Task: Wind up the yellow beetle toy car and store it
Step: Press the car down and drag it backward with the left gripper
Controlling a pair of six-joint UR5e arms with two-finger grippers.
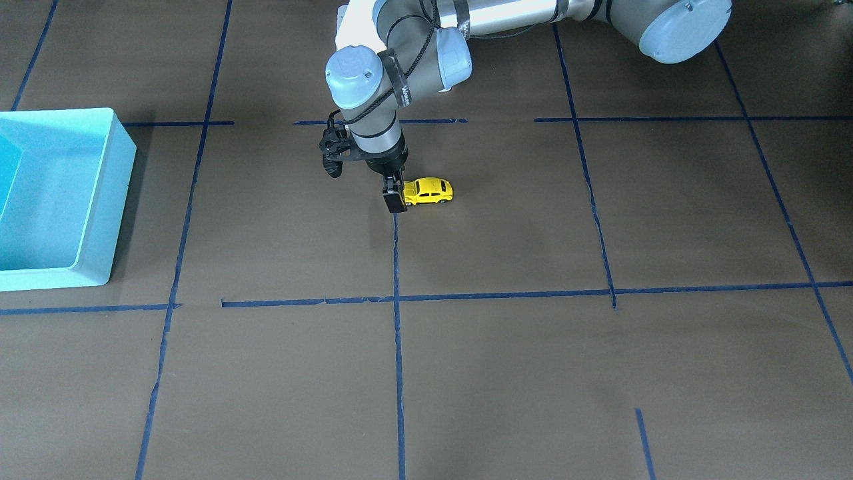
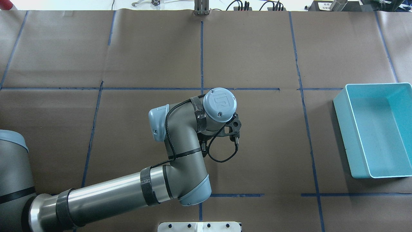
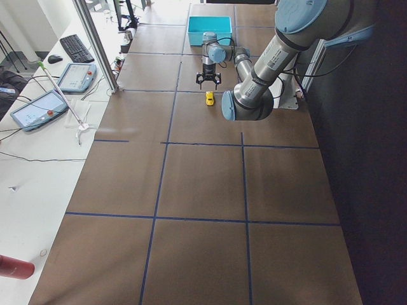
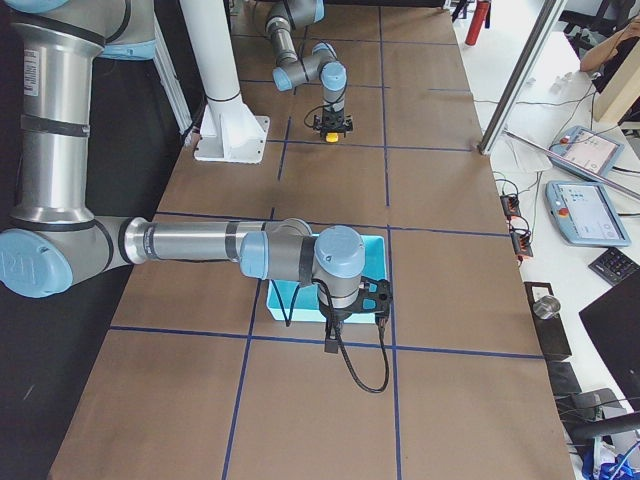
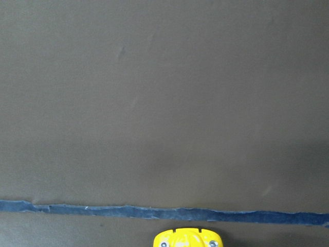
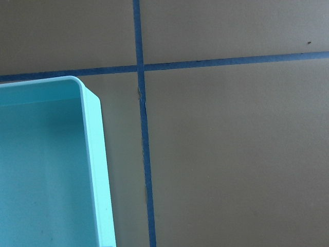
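Note:
The yellow beetle toy car point(image 1: 428, 191) stands on its wheels on the brown table near the middle, side on to the front camera. My left gripper point(image 1: 394, 191) hangs straight down just beside one end of the car, its near finger point(image 1: 394, 200) low at the table; its jaws stand apart and empty. The left wrist view shows only the car's end point(image 5: 187, 240) at the bottom edge. In the overhead view the wrist point(image 2: 220, 104) hides both car and gripper. My right gripper point(image 4: 329, 347) hangs beside the teal bin; I cannot tell whether it is open.
An empty teal bin point(image 1: 100, 200) stands on the robot's right side of the table; it also shows in the overhead view point(image 2: 341, 106) and right wrist view point(image 6: 97, 154). Blue tape lines cross the brown table cover.

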